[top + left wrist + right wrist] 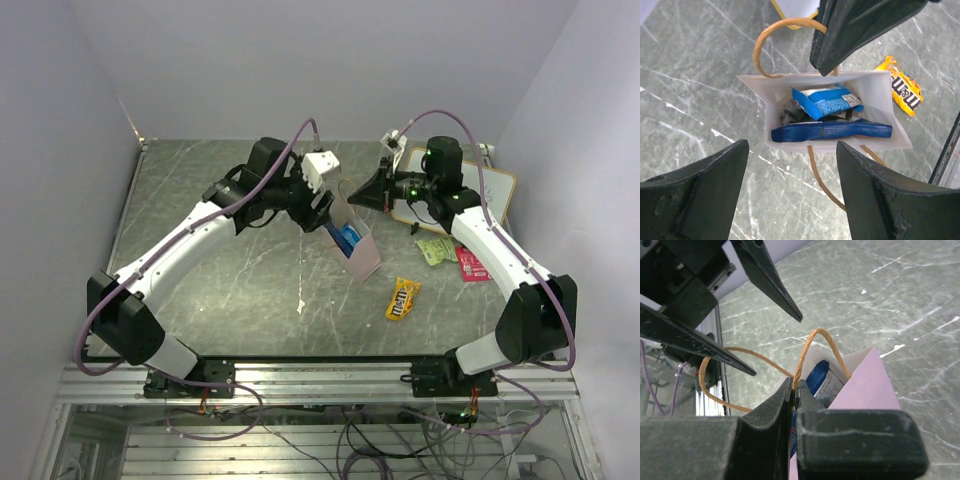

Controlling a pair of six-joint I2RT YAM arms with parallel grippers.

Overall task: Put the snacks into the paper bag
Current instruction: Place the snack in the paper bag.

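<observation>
**Loading step: left gripper empty above the open bag**

The paper bag (362, 252) stands mouth-up near the middle of the table (220, 280) and appears to lean slightly. The right gripper (792, 392) is clamped on one of the bag's handles, above the rim, holding the mouth open. The left gripper (790, 148) hangs directly above the mouth with its jaws wide apart and nothing between them.

Inside the bag, a blue-white packet (825, 100) rests above the dark blue chip bag (832, 131). Darker items beneath them cannot be identified.

Three snacks remain outside:
- the yellow M&M's packet (403, 298), on the table just beside the bag
- the light green packet (435, 250) and the pink-red packet (470, 263), on the right arm's side, near the white board (495, 195)

Assessment: the task is past its midpoint, and the step in hand is the changeover from a deposit to the next pickup.

The next move calls for:
1. Raising the left gripper clear of both handles.
2. Moving it to the M&M's packet, the nearest one.
3. Descending with the jaws wide, since the packet lies flat on the table.

The right gripper's hold on the handle is needed throughout, because the bag looks light and easily tipped
</observation>
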